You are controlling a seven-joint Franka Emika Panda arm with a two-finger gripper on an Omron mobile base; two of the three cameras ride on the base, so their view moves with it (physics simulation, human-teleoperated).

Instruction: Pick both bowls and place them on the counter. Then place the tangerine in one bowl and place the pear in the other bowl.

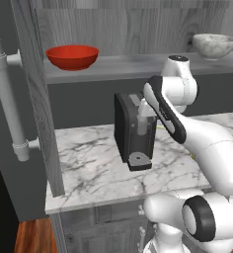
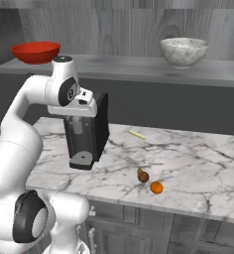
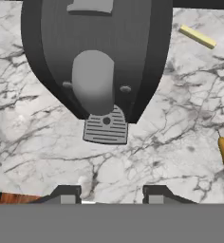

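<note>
Two bowls are seen on the shelf (image 2: 139,69): the red bowl (image 2: 35,51) far left, the marbled bowl (image 2: 184,51) far right. One pear (image 2: 143,175) and one tangerine (image 2: 156,187) are found close together by the surface's (image 2: 198,163) near edge. The jaws are held wide, with nothing in them.

Two bowls (image 2: 184,51), one pear (image 2: 143,175), one tangerine (image 2: 156,187)

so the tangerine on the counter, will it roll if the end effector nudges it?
Probably. The tangerine looks like a smooth round ball, and it sits on the flat marble counter with nothing bracing it. It lies near the front edge, so a nudge forward could send it off. The pear beside it tapers, so it would likely wobble rather than roll straight.
</note>
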